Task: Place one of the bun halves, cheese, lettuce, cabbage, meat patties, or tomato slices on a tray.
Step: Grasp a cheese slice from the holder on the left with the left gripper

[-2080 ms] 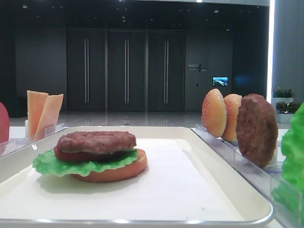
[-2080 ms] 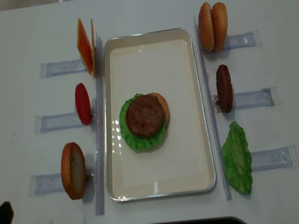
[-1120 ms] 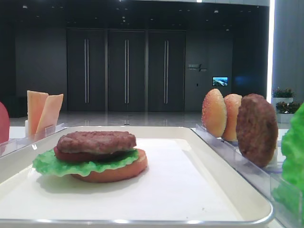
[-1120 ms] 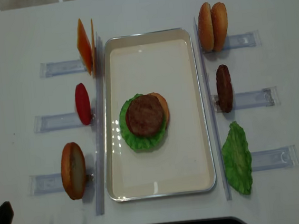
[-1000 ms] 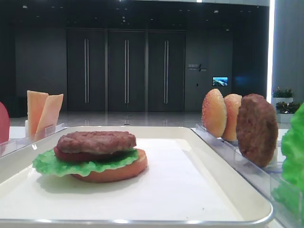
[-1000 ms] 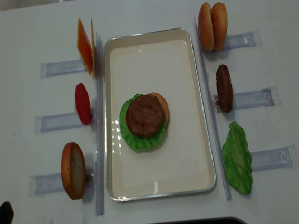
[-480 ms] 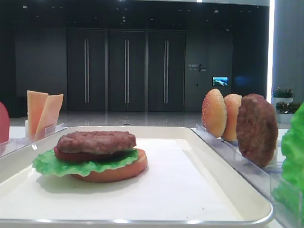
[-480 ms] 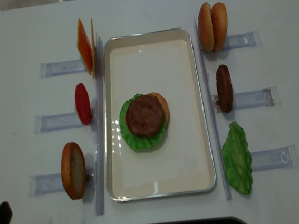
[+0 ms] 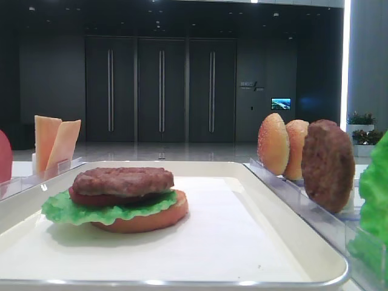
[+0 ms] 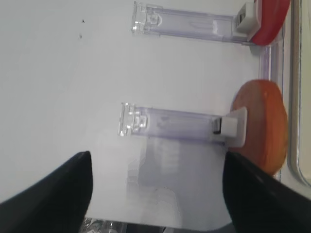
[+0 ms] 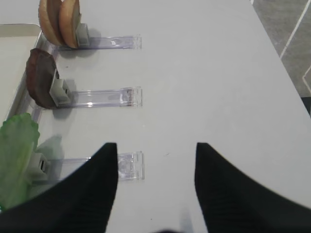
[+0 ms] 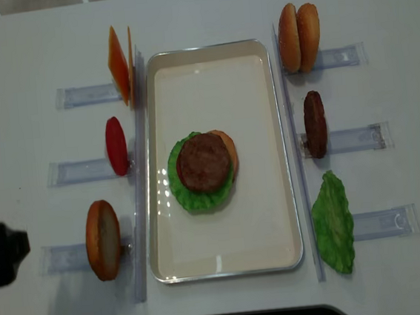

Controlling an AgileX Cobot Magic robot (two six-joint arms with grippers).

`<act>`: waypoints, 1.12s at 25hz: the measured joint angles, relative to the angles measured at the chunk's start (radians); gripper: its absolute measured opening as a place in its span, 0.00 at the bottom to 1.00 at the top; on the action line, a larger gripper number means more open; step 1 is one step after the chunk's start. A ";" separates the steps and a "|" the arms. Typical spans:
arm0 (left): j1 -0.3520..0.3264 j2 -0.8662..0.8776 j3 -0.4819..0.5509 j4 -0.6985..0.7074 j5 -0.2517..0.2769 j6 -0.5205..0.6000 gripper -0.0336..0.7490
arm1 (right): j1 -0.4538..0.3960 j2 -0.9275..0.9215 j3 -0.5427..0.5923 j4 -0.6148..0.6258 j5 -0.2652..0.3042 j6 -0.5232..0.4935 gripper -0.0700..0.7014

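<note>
The cream tray (image 12: 228,269) holds a stack: a bun half (image 12: 228,144), lettuce (image 12: 190,196) and a meat patty (image 12: 204,162) on top. Left of the tray, cheese (image 12: 119,64), a tomato slice (image 12: 116,145) and a bun half (image 12: 103,239) stand on edge in racks. My left gripper (image 12: 2,253) shows as a dark blur at the left edge, level with that bun half (image 10: 260,128). Seen from the left wrist, the left gripper (image 10: 156,160) is open and empty over the rack (image 10: 170,124). My right gripper (image 11: 155,150) is open over bare table.
Right of the tray stand two bun halves (image 12: 299,37), a meat patty (image 12: 315,123) and a lettuce leaf (image 12: 333,224), each in a clear rack (image 12: 380,223). The right wrist view shows the same row, with the patty (image 11: 40,77) in the middle.
My left gripper has come up from the bottom-left corner of the top view to the level of the bun half's rack. Nothing on the table has moved.
</note>
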 joint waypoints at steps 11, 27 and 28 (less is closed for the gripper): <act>0.000 0.854 -0.549 -0.023 -0.114 0.109 0.85 | 0.000 0.000 0.000 0.000 0.000 0.000 0.54; -0.018 1.356 -1.257 -0.064 0.153 0.073 0.85 | 0.000 0.000 0.000 0.000 0.000 0.000 0.54; -0.037 1.356 -1.258 -0.052 0.169 0.052 0.85 | 0.000 0.000 0.000 0.000 0.000 0.000 0.54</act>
